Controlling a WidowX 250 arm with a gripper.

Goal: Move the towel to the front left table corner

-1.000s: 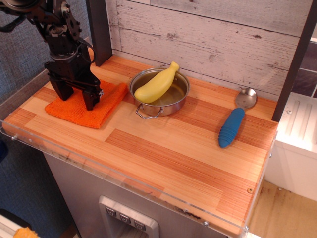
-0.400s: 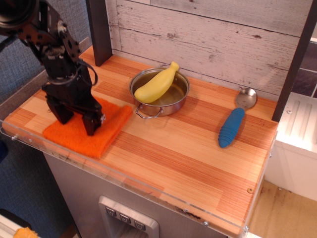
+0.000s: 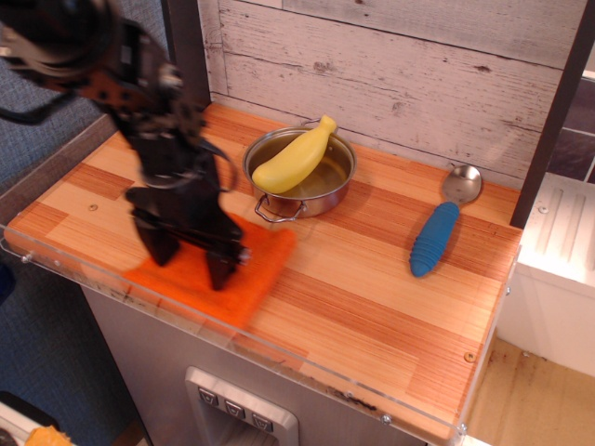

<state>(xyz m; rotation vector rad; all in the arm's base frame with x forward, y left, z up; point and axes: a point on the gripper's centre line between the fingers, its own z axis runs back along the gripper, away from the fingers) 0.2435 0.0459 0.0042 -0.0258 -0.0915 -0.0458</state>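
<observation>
Since 0.4 s ago, gripper (image 3: 193,258) and towel (image 3: 244,279) have both shifted rightward along the front of the table (image 3: 372,307), away from the left corner; the frame is motion-blurred around the arm. Jaws: 2 dark fingers spread apart, tips pointing down onto the orange cloth, 1 near its left part and 1 near its middle; whether they pinch any fabric cannot be told. Towel: lying flat at the front edge, its near side against the clear plastic rim (image 3: 307,367), its far right corner just in front of the steel pot (image 3: 299,177) and apart from it. Bare wood shows to the left of the cloth, between it and the front left corner. Pot: upright at the back centre, 1 wire handle facing forward, holding a yellow banana (image 3: 294,157) that leans over its far rim. Blue-handled spoon (image 3: 442,226): well to the right, bowl toward the plank wall (image 3: 390,65).
</observation>
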